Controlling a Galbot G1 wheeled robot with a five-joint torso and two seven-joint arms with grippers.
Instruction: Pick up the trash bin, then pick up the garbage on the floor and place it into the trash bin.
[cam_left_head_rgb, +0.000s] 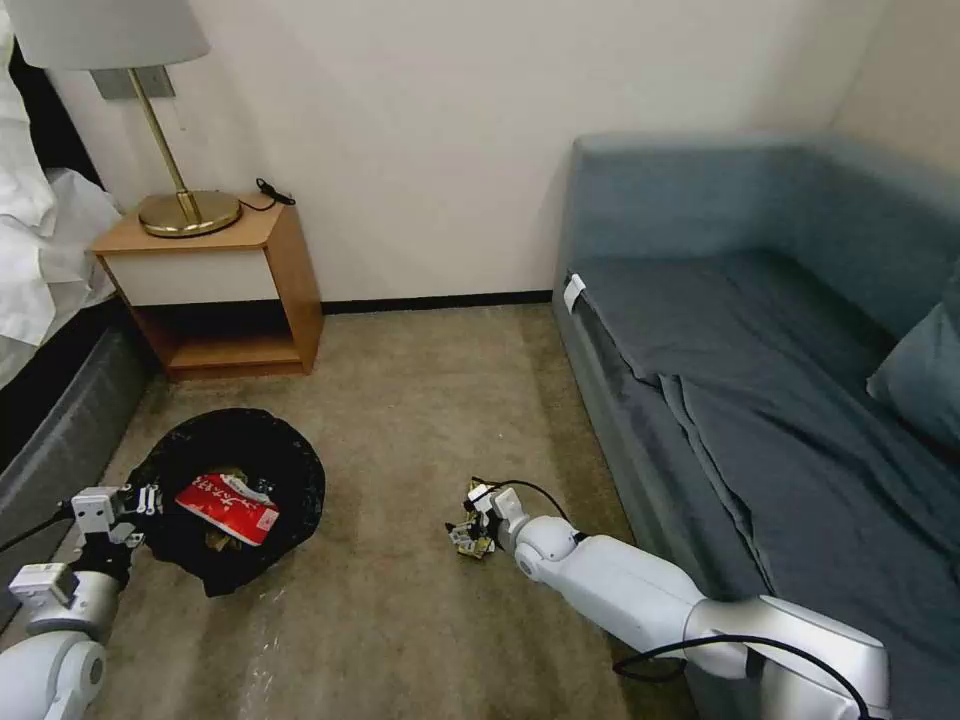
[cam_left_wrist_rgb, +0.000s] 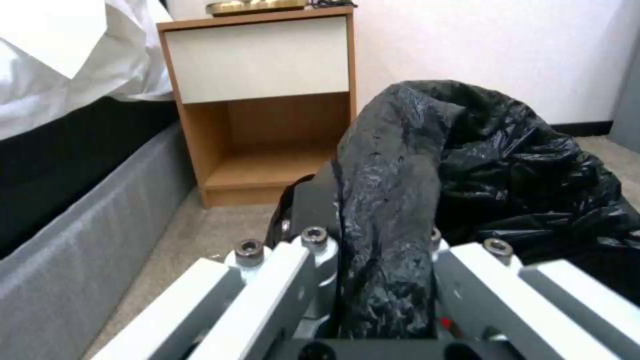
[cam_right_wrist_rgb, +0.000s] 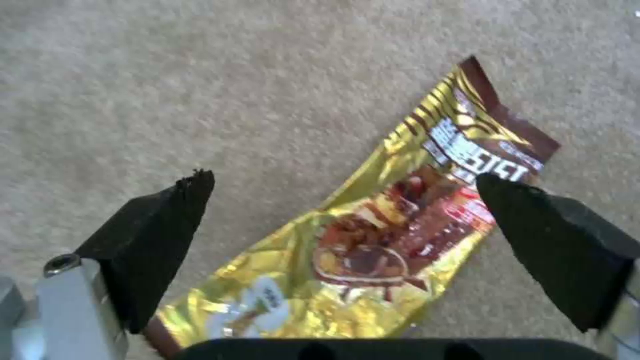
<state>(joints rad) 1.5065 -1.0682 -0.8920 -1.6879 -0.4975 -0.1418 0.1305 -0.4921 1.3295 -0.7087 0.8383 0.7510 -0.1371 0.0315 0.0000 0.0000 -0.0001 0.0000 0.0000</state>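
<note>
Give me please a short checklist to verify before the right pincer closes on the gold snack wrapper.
1. Right pincer open, fingers either side of the gold snack wrapper: ok.
2. Wrapper lying flat on the carpet: ok.
3. Fingertips low enough to catch it: cannot tell.
4. Left pincer gripping the black-bagged rim of the trash bin: ok.
5. Bin mouth open, red wrapper already inside: ok.
</note>
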